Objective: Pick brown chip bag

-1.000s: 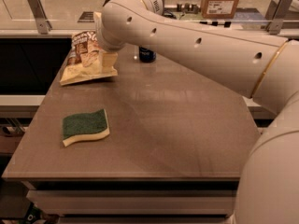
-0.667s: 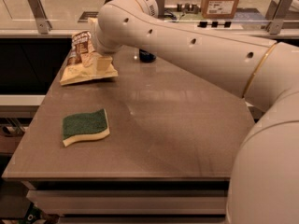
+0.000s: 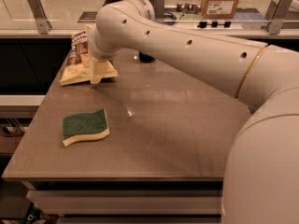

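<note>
The brown chip bag (image 3: 78, 55) lies propped at the table's far left corner, brown top with white lettering up, pale yellow bottom edge toward me. My gripper (image 3: 96, 73) hangs from the big white arm and sits right over the bag's right half, low near the tabletop. The wrist hides the bag's right side. I cannot see whether the gripper touches or holds the bag.
A green-and-yellow sponge (image 3: 85, 126) lies on the brown table (image 3: 177, 139) at front left. A dark can (image 3: 146, 57) stands behind the arm at the back. A cardboard box (image 3: 222, 1) sits on the counter beyond. Metal rail posts (image 3: 37, 10) line the far side.
The arm has swung left and down, so the wrist now covers more of the bag's right side. The bag and sponge have not moved.
</note>
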`<state>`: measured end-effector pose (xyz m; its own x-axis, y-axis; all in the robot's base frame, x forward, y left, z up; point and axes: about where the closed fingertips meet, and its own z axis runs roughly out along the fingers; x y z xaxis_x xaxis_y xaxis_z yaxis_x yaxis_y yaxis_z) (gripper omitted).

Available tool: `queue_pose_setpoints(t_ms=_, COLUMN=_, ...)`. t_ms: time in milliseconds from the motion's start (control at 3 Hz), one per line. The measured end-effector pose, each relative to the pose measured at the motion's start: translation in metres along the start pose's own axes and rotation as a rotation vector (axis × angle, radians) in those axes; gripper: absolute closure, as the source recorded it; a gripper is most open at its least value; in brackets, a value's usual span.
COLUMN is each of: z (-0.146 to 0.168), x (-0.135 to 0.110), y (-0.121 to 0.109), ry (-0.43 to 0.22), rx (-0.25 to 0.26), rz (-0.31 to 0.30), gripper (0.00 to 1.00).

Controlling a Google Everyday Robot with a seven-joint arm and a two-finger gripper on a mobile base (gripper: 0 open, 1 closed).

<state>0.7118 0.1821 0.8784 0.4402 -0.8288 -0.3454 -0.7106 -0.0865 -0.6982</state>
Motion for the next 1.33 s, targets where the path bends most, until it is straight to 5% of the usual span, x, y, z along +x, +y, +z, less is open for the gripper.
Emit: queue_pose_setpoints(t_ms=1333, z=0.0035, x=-0.0029, y=0.0035, ry=-0.003, rx=-0.008, rz=-0.004, gripper=0.88)
